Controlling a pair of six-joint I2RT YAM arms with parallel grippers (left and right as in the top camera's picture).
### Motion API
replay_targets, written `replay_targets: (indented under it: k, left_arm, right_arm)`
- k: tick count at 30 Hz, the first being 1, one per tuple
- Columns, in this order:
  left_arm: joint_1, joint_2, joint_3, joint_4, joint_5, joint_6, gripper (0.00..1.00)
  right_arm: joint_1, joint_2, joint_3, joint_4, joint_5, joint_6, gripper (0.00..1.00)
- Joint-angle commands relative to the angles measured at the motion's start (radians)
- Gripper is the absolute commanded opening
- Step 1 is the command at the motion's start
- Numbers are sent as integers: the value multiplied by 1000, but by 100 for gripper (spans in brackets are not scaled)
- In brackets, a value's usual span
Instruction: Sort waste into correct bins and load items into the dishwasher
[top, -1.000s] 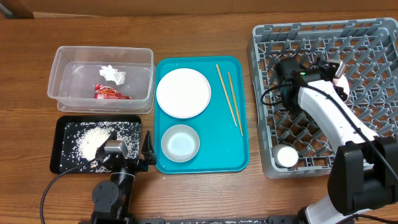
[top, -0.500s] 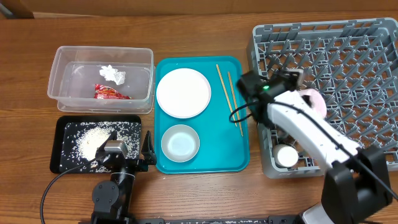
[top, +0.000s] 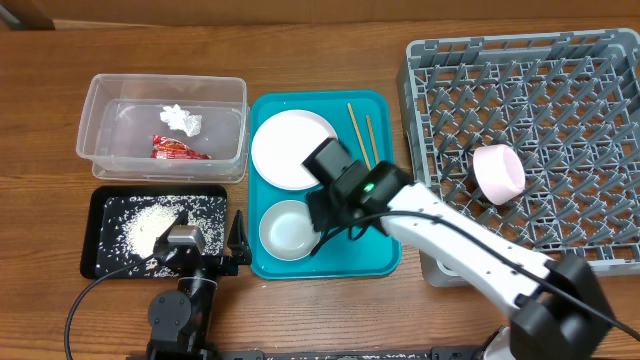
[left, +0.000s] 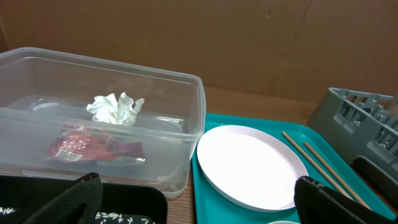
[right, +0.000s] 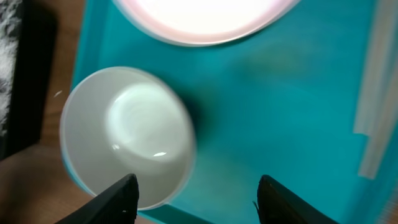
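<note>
Though empty, glossy white bowl (right: 127, 134), upright

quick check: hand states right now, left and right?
Left hand: open, holding nothing.
Right hand: open, holding nothing.

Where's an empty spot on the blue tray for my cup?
There is bare teal tray right of the bowl, below the plate and left of the chopsticks, though the right gripper hangs over it with jaws open. The tray's left side is crowded with plate and bowl.
</note>
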Motion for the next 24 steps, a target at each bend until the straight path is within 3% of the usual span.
replay_targets:
  k: [1, 2, 4, 8, 14, 20, 24]
  left_arm:
    - [5, -8, -4, 1, 11, -7, 100]
    - [5, -8, -4, 1, 11, -7, 100]
    - [5, -8, -4, 1, 11, -7, 100]
    - [5, -8, -4, 1, 11, -7, 100]
    - [5, -8, -4, 1, 11, -7, 100]
    - [5, -8, -4, 1, 11, -7, 100]
    - [5, -8, -4, 1, 11, -7, 100]
  right_arm:
    - [10, 76, -53, 49, -92, 22, 63]
    - [10, 95, -60, 69, -93, 25, 61]
    - [10, 131, -69, 100, -98, 61, 49]
    - [10, 167, -74, 98, -100, 106, 4]
    - [4, 65, -41, 22, 86, 132, 4]
    - [-21, -198, -31, -95, 682, 204, 4]
    - [-115, -325, -31, -125, 1031, 200, 4]
